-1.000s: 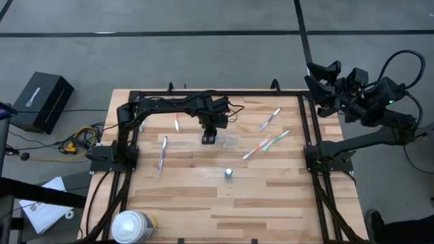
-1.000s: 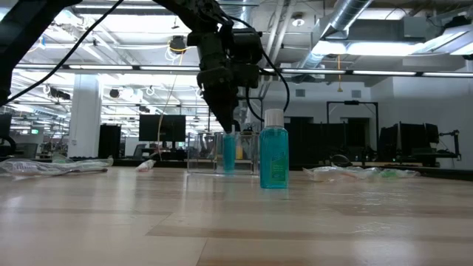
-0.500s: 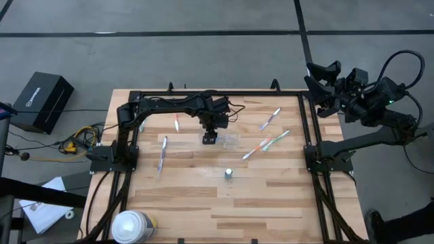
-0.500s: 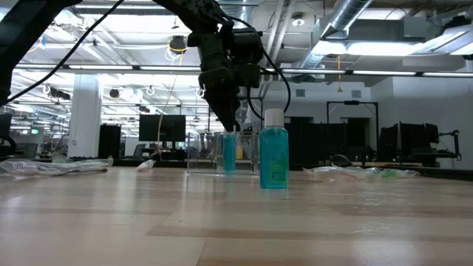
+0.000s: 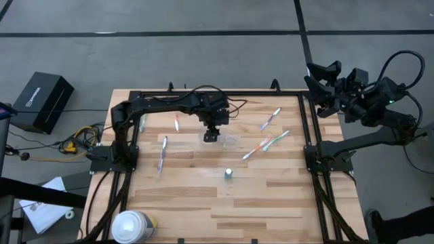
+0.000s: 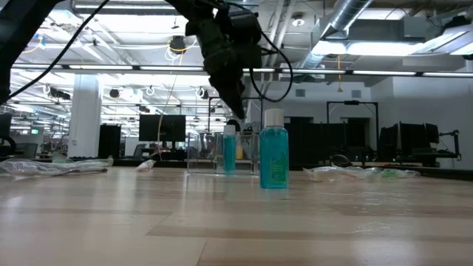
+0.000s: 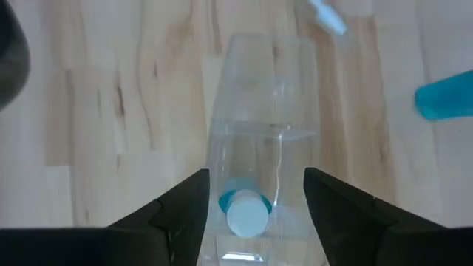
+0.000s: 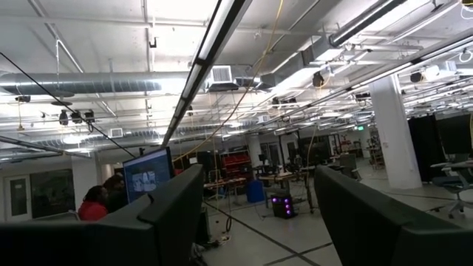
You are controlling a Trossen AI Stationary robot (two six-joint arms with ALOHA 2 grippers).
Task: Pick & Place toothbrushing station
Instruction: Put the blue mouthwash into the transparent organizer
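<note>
A small clear cup (image 7: pixel 259 96) stands on the table near its middle (image 5: pixel 231 141). A tiny blue tube with a white cap (image 7: pixel 247 214) stands upright inside it, on the cup's floor (image 6: pixel 229 150). My left gripper (image 7: pixel 255 177) is open and hangs just above the cup, pointing down, clear of the tube's cap (image 6: pixel 235 122). A second blue tube (image 6: pixel 273 159) stands on the table nearer the front (image 5: pixel 228 174). Slim toothbrushes lie flat on the table at the left (image 5: pixel 163 153) and at the right (image 5: pixel 266 144). My right gripper (image 5: pixel 319 83) is open and waits beyond the table's far right corner.
A big white canister (image 5: pixel 132 227) stands at the near left corner. A pink toothbrush (image 5: pixel 176 123) and another toothbrush (image 5: pixel 270 118) lie toward the far edge. The black frame rails (image 5: pixel 217 93) run along the table's sides. Bare wood lies at the front.
My left gripper has risen from the cup and gone slightly toward the far edge. Its fingers now hang clear above the tube's cap. The tube stays standing in the cup.
</note>
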